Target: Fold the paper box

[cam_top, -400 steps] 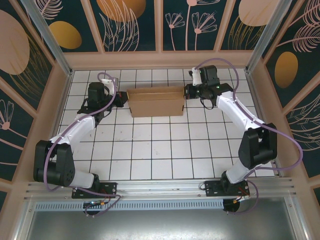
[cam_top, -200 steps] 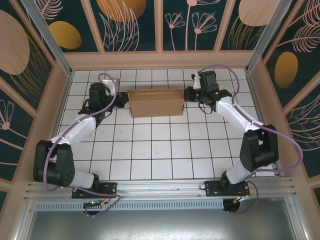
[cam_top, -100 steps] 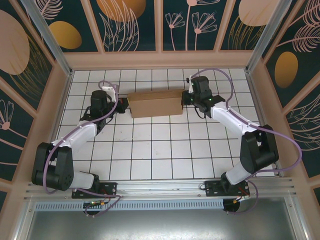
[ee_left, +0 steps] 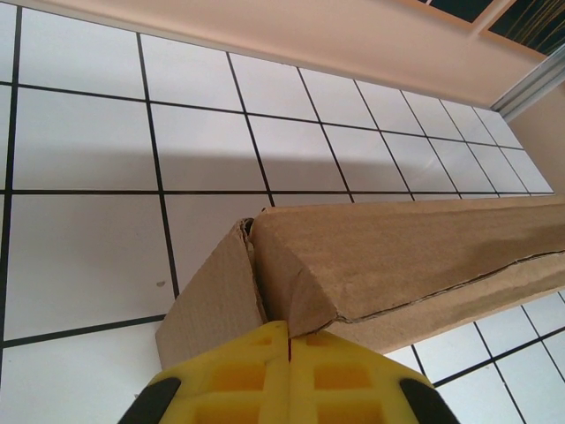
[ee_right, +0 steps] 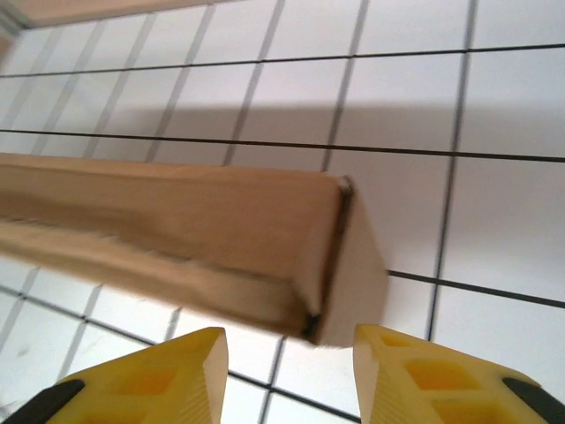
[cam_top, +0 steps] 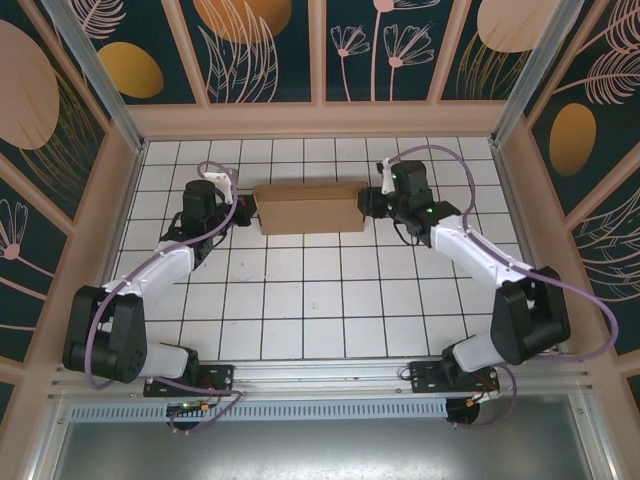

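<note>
Room: I work inside dark teal wall panels painted with pale plants, set in light wooden frames.
Surface: a white tiled table with black grid lines; my two bases are at its near edge.
Task's thing: the plain brown cardboard box, already a shallow closed shape, lies on the far half of the table, near the middle.
Long axis: it runs from my left to my right, so one short end faces each arm.
Left gripper: clenched. In the wrist view its yellow fingers meet with no gap, and the left end of the box is right at their tips. I cannot tell if a flap edge is pinched there.
Right gripper: released. In the wrist view its yellow fingers stand apart, and the right end corner of the box is just ahead of the gap, not between them.
Nearer arm: both are at the ends; the left one seems to touch, the right one is just beside.
Coming move: I judge that the work is on the end flaps, so each tool must approach along the long axis, inward toward the middle.
</note>
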Robot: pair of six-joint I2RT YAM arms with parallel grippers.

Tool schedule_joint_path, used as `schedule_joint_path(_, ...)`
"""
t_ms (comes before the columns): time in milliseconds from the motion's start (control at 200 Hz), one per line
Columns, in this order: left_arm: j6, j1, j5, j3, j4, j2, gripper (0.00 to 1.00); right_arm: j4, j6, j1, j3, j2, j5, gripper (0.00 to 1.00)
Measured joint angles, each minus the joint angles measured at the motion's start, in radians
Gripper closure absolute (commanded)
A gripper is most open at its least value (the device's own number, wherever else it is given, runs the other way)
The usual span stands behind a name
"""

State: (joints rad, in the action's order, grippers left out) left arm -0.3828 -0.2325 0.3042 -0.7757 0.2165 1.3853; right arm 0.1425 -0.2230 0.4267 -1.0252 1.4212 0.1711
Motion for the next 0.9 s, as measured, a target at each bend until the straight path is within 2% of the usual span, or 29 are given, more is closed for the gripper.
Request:
schedule_joint_path(130,0.007,-0.005,-0.003,-0.006,-0.012,0.000,1.00,-0.071,-0.019,-0.043,0.055,-0.085,0.133,0.51)
schedule_joint_path(245,0.013,-0.005,-0.003,-0.006,-0.012,0.000,1.00,-0.136,-0.066,-0.075,0.074,-0.107,0.200,0.49)
schedule_joint_path(480,0.015,-0.005,-0.003,-0.007,-0.013,0.000,0.96,-0.145,-0.155,-0.103,0.003,0.002,0.176,0.51)
schedule_joint_path(540,0.014,-0.005,-0.003,-0.007,-0.013,0.000,0.90,-0.137,-0.162,-0.103,-0.014,0.039,0.163,0.54)
schedule_joint_path(706,0.001,-0.007,-0.010,-0.005,-0.026,-0.002,0.61,-0.117,-0.177,-0.099,-0.018,0.105,0.134,0.59)
schedule_joint_path(896,-0.031,-0.011,0.006,0.023,-0.041,-0.048,0.57,-0.129,-0.180,-0.081,-0.006,0.106,0.086,0.60)
